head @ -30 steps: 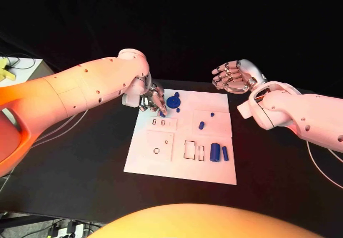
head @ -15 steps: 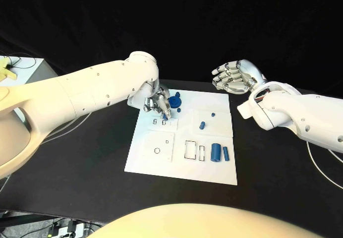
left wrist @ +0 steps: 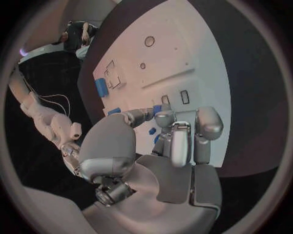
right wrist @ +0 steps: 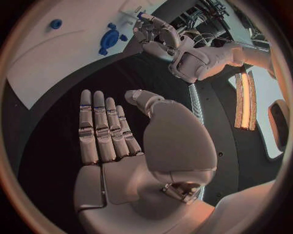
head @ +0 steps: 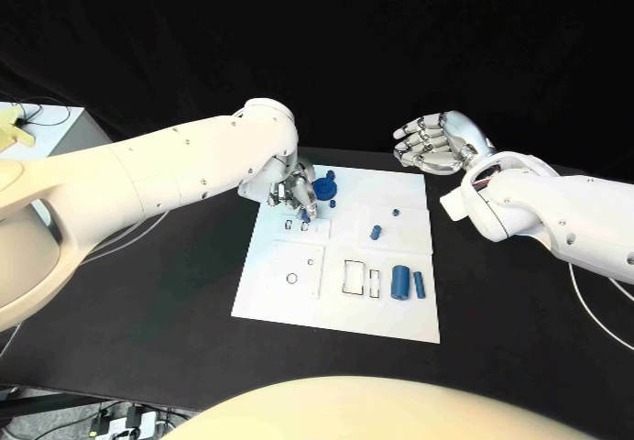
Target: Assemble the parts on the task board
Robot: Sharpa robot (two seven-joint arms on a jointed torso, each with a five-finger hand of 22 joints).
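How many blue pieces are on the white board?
6 that I can see: a gear-like piece and a small one by the left hand, two small ones mid-board, two cylinders near the front. The hand may hide more.

Setting reads as a robotics lab test cell. My desk [head: 158, 302] is covered in matte black, and black backdrop [head: 397, 55] closes off everything behind it. A white task board [head: 397, 316] with outlined slots lies centred before me, a bench fixture rather than household ware. Loose cables [head: 601, 302] trail over the desk beside my arms. At the left edge stands a pale side table [head: 53, 124] with more wires on it. My right wrist view shows a rack of equipment and wiring [right wrist: 207, 12].
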